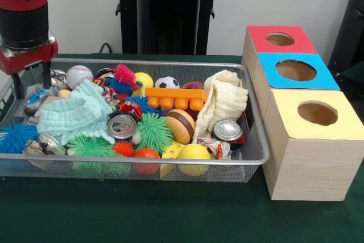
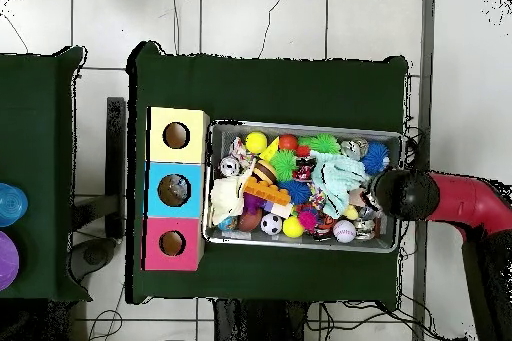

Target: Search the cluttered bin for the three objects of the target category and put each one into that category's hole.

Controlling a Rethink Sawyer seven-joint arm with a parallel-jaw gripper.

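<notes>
The silver wire-mesh bin (image 1: 239, 166) (image 2: 300, 125) is full of toys. A crinkly packet with blue-white print (image 1: 35, 98) lies at its left end. A packet with multicoloured contents (image 1: 42, 145) is at the front left corner. Another packet (image 1: 218, 148) lies front right beside a can. My gripper (image 1: 32, 83) (image 2: 400, 195) hangs open over the bin's left end, just above the blue-white packet, holding nothing. Its fingers (image 1: 17, 86) stand apart. Three boxes with holes stand right of the bin: red (image 1: 278, 39), blue (image 1: 296, 70), yellow (image 1: 317, 113).
In the bin are crushed cans (image 1: 122, 124) (image 1: 228, 131), a mint cloth (image 1: 74, 115), a cream cloth (image 1: 224, 101), an orange brick (image 1: 175, 96), a baseball (image 1: 79, 75) and several spiky and smooth balls. Blue and purple items (image 2: 8, 202) sit on a separate table.
</notes>
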